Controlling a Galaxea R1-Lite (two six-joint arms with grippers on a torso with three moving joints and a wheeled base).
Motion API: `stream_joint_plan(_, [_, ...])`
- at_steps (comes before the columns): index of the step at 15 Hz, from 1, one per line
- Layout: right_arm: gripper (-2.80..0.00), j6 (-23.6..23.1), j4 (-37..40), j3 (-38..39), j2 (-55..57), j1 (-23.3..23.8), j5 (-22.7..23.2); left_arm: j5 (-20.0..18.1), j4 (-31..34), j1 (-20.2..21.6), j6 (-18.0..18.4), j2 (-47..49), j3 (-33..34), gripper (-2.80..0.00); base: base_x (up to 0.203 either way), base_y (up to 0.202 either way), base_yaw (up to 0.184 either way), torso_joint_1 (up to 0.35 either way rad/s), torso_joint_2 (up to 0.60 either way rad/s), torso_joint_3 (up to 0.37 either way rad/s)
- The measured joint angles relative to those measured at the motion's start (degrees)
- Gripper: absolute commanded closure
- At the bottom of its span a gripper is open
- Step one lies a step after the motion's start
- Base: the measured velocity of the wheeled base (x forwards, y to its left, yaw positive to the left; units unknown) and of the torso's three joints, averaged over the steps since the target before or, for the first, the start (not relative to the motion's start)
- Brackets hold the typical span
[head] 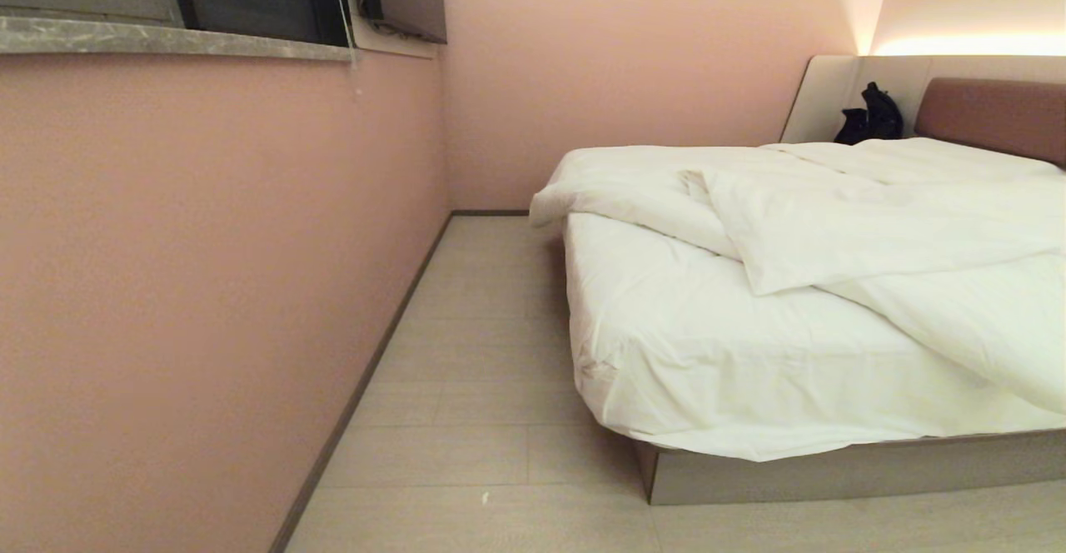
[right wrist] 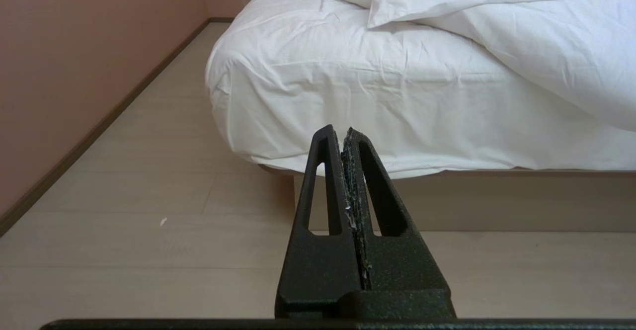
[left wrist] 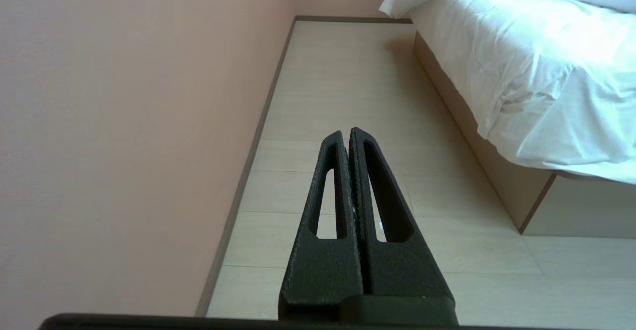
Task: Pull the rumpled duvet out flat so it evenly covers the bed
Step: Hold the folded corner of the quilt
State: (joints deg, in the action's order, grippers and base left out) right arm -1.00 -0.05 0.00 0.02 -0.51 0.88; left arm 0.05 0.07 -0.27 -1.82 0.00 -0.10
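Both grippers clenched and empty above the floor, short of the bed.

The left gripper (left wrist: 350, 132), fingers pressed together on nothing, sits low centre in its wrist view over the pale floor (left wrist: 348, 81), the pink wall (left wrist: 124, 121) filling the left half. The right gripper (right wrist: 340, 130), likewise clamped on nothing, sits low centre in its view, pointing at the bed (right wrist: 447, 201) corner. In the head view, with neither arm visible, the duvet (head: 874, 220) lies rumpled and folded back across the right half of the frame, leaving the fitted sheet (head: 683, 336) bare at the near corner; a dark object (head: 873, 116) rests beside the headboard (head: 991, 116), upper right.
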Motion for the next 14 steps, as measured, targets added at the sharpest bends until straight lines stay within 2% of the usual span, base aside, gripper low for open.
stream_joint_plan(14, [0.00,-0.04,-0.02,0.00,0.00,0.00,-0.03,0.02,0.02,0.00,-0.68,0.00,0.00,0.00,0.189,0.000,0.001,0.002,0.00,0.002])
